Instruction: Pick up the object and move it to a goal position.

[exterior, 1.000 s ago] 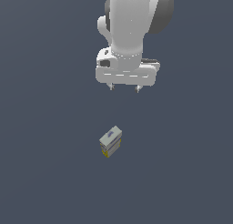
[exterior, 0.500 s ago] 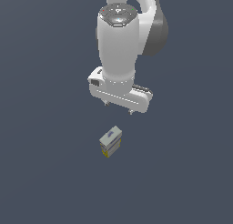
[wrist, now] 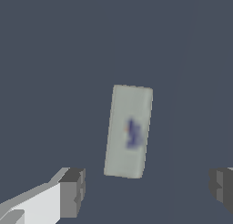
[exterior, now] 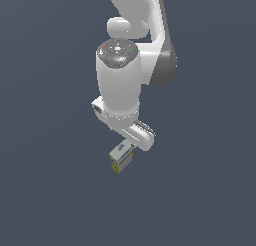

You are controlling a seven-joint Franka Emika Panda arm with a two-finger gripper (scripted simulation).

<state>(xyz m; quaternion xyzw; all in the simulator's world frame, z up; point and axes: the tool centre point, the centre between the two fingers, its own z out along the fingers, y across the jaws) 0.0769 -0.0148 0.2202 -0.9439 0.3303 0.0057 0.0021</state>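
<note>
The object [exterior: 121, 158] is a small grey-white box with yellow lower edges, lying on the dark floor. In the wrist view it [wrist: 129, 131] shows a grey top with a bluish-purple mark. My gripper [wrist: 148, 186] is open and empty, its two dark fingertips [wrist: 73, 192] spread wider than the box. The box lies between and just beyond them. In the exterior view the arm's hand [exterior: 135, 135] hangs right above the box and hides the fingers.
The plain dark grey floor [exterior: 50, 190] surrounds the box. The white arm [exterior: 120, 75] rises above the hand in the exterior view. No other objects show.
The arm has swung down and toward the box, and the hand has turned. It now sits directly over the box instead of well above it. The box has not moved.
</note>
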